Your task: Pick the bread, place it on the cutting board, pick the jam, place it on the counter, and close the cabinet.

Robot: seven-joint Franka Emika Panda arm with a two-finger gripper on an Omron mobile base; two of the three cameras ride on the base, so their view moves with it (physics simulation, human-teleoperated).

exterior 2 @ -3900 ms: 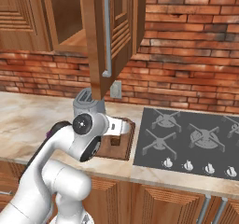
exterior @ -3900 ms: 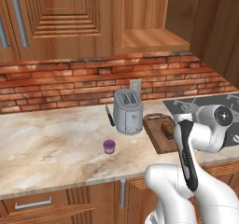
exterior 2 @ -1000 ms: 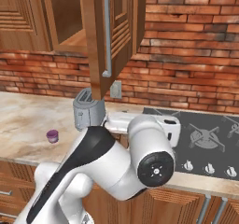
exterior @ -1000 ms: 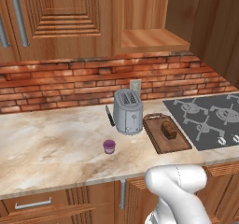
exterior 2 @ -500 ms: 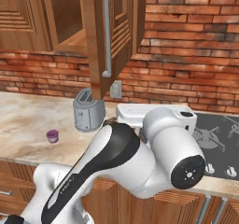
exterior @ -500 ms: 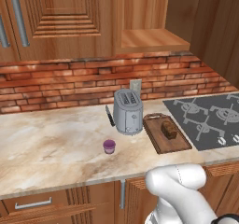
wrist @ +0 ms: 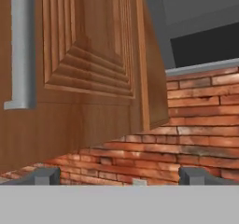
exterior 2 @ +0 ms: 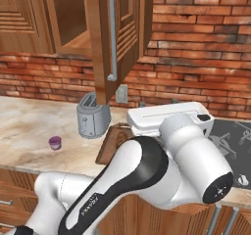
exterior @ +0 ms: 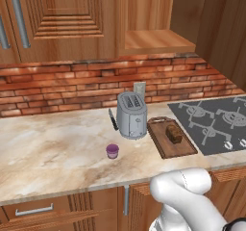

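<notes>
The dark brown bread (exterior: 174, 134) lies on the cutting board (exterior: 162, 148) right of the toaster. On the counter (exterior: 53, 153), in front of the toaster, stands the purple jam (exterior: 112, 151) jar, which also shows at the left (exterior 2: 55, 142). The cabinet (exterior: 154, 38) is open, with its door (exterior 2: 100, 43) swung out over the counter. My gripper (wrist: 119, 176) is open with nothing between its fingertips (wrist: 44, 175). It is raised and faces the door's stepped panel (wrist: 88, 55), with the metal bar handle (wrist: 22, 45) off to its left.
A silver toaster (exterior: 132, 114) stands at the back of the counter with a black knife (exterior: 113, 120) beside it. A dark stovetop (exterior: 218, 124) lies to the right. My own arm (exterior 2: 162, 180) blocks much of the right base view. A red brick wall (exterior: 72, 85) runs behind.
My arm has swung up and to the right, its bulk growing in the right base view. Bread, jar and door have not moved. The gripper has stayed open.
</notes>
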